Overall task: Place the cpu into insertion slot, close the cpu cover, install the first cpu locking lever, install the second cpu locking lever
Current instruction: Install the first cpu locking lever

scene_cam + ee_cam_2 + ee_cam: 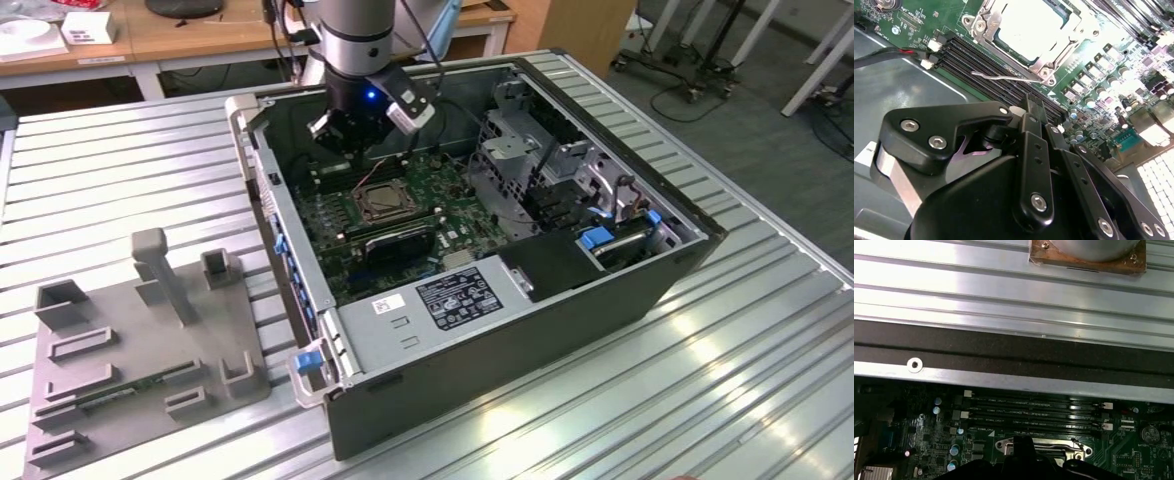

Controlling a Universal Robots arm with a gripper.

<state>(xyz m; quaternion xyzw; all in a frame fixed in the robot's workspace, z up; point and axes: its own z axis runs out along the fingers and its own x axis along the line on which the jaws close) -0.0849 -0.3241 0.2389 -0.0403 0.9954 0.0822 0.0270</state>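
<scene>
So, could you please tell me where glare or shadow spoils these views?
In the second wrist view, glare bleaches the silvery metal top of the small square cpu to white; in the first wrist view, the ribbed metal table shines while the green circuit board sits dim; in the exterior view, bright streaks cross that table.

Green motherboard (929, 20), silvery cpu cover (1051, 51)

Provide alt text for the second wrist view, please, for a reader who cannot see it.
The black gripper looms in the foreground above a green motherboard. Beyond it, the pale cpu sits in the silvery-rimmed insertion slot, with a thin wire lever between it and long black memory slots.
</scene>
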